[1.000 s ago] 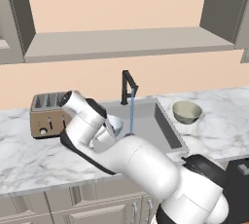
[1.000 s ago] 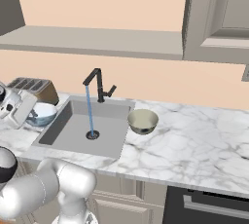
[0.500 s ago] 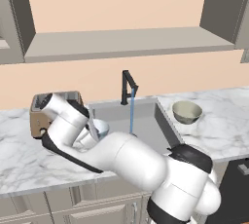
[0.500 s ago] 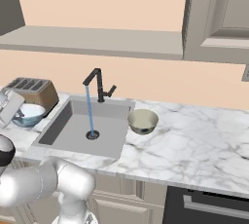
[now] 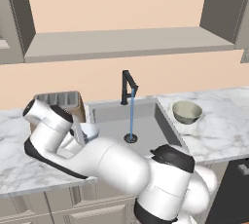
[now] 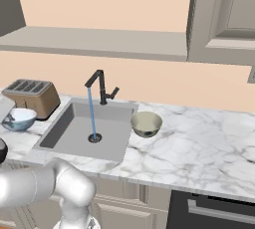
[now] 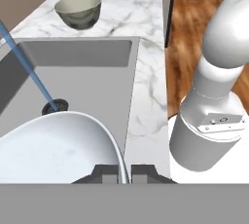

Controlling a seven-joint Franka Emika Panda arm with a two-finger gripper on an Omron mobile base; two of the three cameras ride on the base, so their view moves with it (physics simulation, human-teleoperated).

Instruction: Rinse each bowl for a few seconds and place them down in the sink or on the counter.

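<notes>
The gripper is clamped on the rim of the light blue bowl, one finger inside and one outside the wall; the bowl is held over the counter just left of the sink, in front of the toaster. Since a second ago the bowl has been carried further left, away from the water stream, which falls onto the drain untouched; the olive-beige bowl has stayed on the counter right of the sink. The arm is folded low and swung far left, with the hand pointed back across the basin.
</notes>
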